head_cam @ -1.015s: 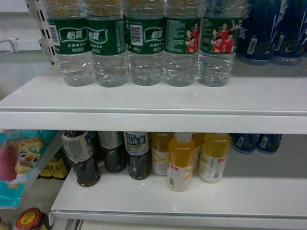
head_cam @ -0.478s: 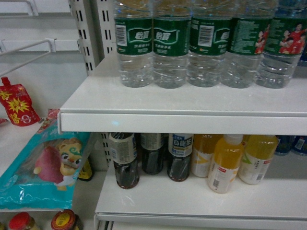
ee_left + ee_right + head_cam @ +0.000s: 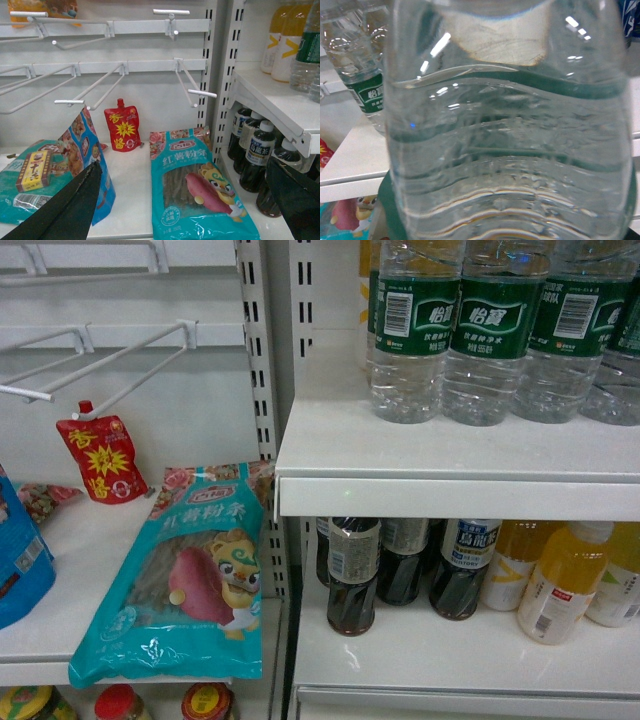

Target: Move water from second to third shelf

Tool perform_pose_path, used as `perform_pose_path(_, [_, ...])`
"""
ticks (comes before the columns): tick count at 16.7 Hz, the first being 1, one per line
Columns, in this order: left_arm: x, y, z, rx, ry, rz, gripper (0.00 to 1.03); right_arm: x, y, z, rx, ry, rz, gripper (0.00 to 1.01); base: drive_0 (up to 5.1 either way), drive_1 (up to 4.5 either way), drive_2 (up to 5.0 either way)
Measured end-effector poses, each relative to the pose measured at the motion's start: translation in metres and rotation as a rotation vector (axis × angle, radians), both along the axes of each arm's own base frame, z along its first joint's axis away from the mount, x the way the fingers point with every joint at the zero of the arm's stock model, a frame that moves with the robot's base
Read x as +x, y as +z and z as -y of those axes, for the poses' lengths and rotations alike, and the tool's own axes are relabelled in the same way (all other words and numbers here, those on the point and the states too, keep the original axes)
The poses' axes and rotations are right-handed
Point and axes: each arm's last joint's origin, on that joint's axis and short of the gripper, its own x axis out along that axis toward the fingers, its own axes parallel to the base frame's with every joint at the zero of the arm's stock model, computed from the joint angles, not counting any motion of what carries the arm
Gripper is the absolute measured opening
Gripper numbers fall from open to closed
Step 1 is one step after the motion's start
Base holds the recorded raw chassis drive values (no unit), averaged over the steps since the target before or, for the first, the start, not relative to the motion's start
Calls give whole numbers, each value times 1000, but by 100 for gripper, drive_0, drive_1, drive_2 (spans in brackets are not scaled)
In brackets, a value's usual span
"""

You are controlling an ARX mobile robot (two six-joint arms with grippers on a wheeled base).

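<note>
A clear ribbed water bottle (image 3: 505, 150) with a green label fills the right wrist view. It hangs in front of and below the white shelf edge (image 3: 350, 172), held by my right gripper, whose fingers are hidden behind it. More water bottles (image 3: 490, 330) with green labels stand in a row on the upper right shelf (image 3: 450, 455), and some show behind the held one (image 3: 362, 75). My left gripper (image 3: 182, 165) is open over the left bay's shelf, with nothing between its black fingers (image 3: 75, 200). The head view shows neither gripper.
Dark tea bottles (image 3: 352, 575) and yellow juice bottles (image 3: 565, 580) stand on the shelf below the water. In the left bay lie a teal snack bag (image 3: 195, 580), a red pouch (image 3: 100, 458) and a blue bag (image 3: 85, 150). White peg hooks (image 3: 120, 360) jut out above.
The head view has swung left: the row of water and the drinks below slid to the right of the frame, and the left bay with snack bags and hooks came into view.
</note>
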Motion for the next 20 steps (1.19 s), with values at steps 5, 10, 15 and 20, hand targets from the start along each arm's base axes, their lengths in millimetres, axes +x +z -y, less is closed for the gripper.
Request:
perform_pose_path(5, [0,0,0,0,-3,-2,98,0,0,0,-3,-15,-2,43,0,0,0])
perform_pose_path(10, [0,0,0,0,-3,-2,98,0,0,0,-3,-15,-2,43,0,0,0])
perform_pose_path(15, [0,0,0,0,-3,-2,98,0,0,0,-3,-15,-3,43,0,0,0])
perform_pose_path(20, [0,0,0,0,-3,-1,98,5,4,3,-14,146,100,43,0,0,0])
